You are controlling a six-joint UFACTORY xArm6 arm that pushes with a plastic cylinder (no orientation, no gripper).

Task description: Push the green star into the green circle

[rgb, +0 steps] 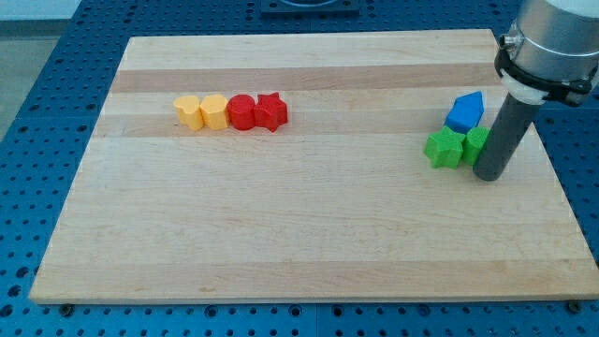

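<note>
Green star (445,148) sat at the wooden board's (309,234) right, touching the green circle (475,142), a blue block (465,110) just above them. My tip (489,175), a bare rod without jaws, stood against the circle's right side. Two yellow blocks (201,111), a red circle (241,111) and a red star (271,111) lined the upper left.

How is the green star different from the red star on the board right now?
The green star sits at the view's right, near my tip; the red star sits left of centre, far from it. The green star touches a green block partly hidden by the rod; the red star ends a row beside a red block. Both are star-shaped and similar in size.
</note>
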